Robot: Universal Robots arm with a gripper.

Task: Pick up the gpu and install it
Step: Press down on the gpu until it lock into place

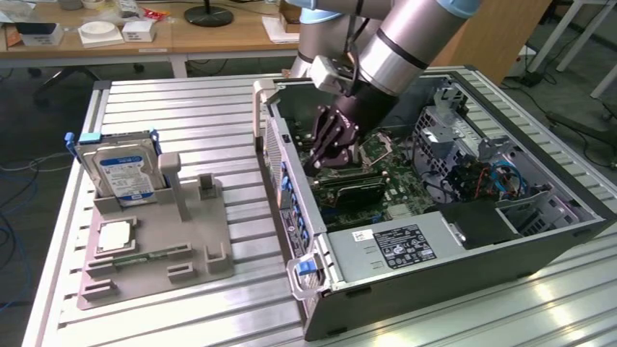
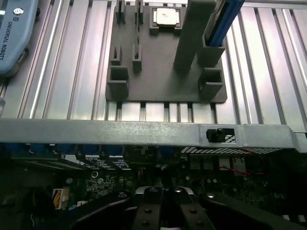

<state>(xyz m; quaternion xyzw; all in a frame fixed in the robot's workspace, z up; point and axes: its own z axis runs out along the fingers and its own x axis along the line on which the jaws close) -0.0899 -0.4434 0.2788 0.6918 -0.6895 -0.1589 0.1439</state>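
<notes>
The open computer case [image 1: 453, 238] lies on its side, so the way in is from above. The arm [image 1: 405, 43] and its closed gripper [image 1: 333, 155] are over the opening's left part in the exterior view, low over the green board [image 1: 386, 184]. The case wall [image 1: 279, 166] toward the exterior view's left stands between the inside and the grey holder tray [image 1: 154, 246]. A metal drive cage [image 1: 453, 126] and blue cables [image 1: 492, 177] crowd the far side. On the tray, the upright hard drive [image 1: 121, 170] and posts [image 1: 172, 184] block low passes; the slatted table [image 1: 173, 108] beyond is bare.

End effector [image 1: 333, 160] fingertips and any held card, hidden low inside the computer case [image 1: 540, 246].
</notes>
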